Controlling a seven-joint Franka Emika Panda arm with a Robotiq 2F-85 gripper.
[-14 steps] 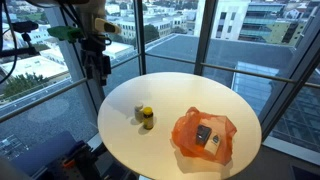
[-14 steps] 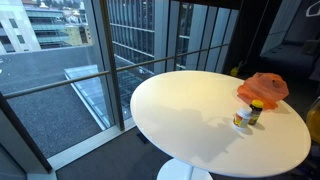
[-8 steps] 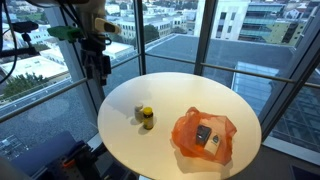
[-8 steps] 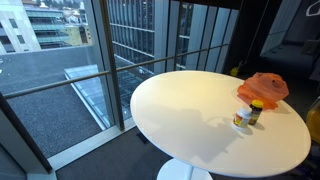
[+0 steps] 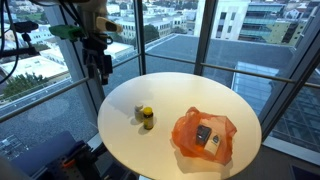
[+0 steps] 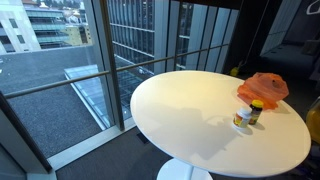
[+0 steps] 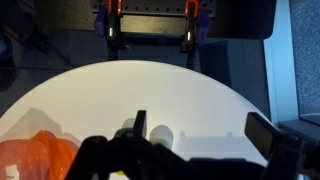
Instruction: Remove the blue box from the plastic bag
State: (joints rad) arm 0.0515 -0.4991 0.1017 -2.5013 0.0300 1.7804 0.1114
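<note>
A robot arm's claw (image 5: pixel 97 72) hangs in the air above the left edge of a round white table (image 5: pixel 170 95) set against floor-to-ceiling windows (image 5: pixel 185 30), with city rooftops beyond the glass. Its two fingers point down and stand wide apart with nothing between them, well clear of the tabletop.

Further right, in from the left edge and short of the table's middle, a small jar (image 5: pixel 147 118) with a yellow lid stands upright beside a small white bottle.

Further right again, close to the near right edge, lies a crumpled orange plastic bag (image 5: pixel 186 140), its mouth open upward. The blue box (image 5: pixel 203 134) sits inside it, lying flat, with the bag's folds around it on all sides. Jar and bag are near each other but do not touch.

From an exterior view across the room, the bag (image 6: pixel 263 87) bunches at the far right edge of the table (image 6: pixel 190 120), and the jar (image 6: pixel 254 112) stands just in front of it; the claw is out of that picture.

The wrist view looks down over the dark claw onto the white top, with the bag (image 7: pixel 35 158) at lower left.
</note>
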